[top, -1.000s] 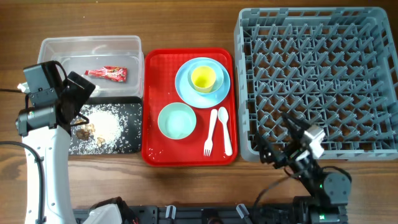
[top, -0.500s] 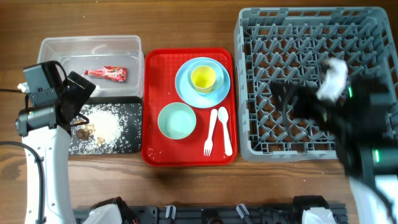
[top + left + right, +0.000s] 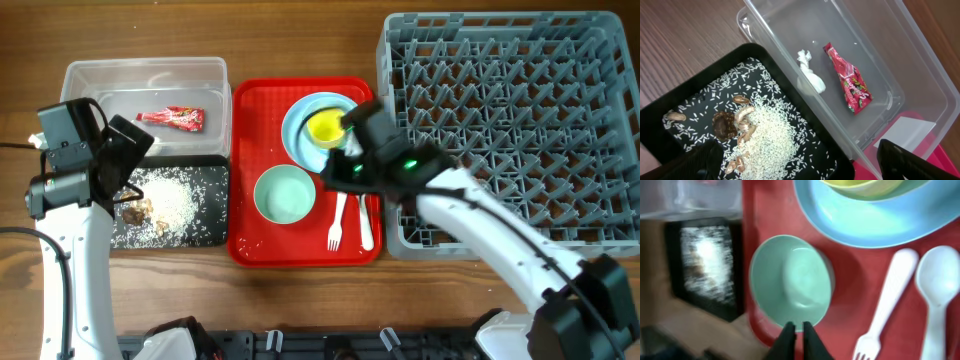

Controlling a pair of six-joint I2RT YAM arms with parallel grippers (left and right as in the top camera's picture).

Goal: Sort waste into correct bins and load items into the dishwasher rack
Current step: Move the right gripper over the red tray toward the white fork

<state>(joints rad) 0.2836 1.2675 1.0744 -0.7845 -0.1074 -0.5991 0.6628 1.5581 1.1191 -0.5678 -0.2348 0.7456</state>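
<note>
My right gripper is shut, and I see nothing between its fingers. It hangs over the red tray, its tips at the far right rim of the mint-green bowl. Beside it the yellow cup stands in a light-blue bowl on the light-blue plate. The white fork and spoon lie right of the bowl. My left gripper hangs open over the black tray of rice. The clear tub holds the red wrapper and white scrap.
The grey dishwasher rack fills the right side and holds nothing that I can see. My right arm stretches from the bottom right across the rack's front left corner. Brown food bits lie among the rice.
My right arm has swung from its resting place at the front right, over the rack, to the red tray, and its gripper has shut. The left arm has not moved.
</note>
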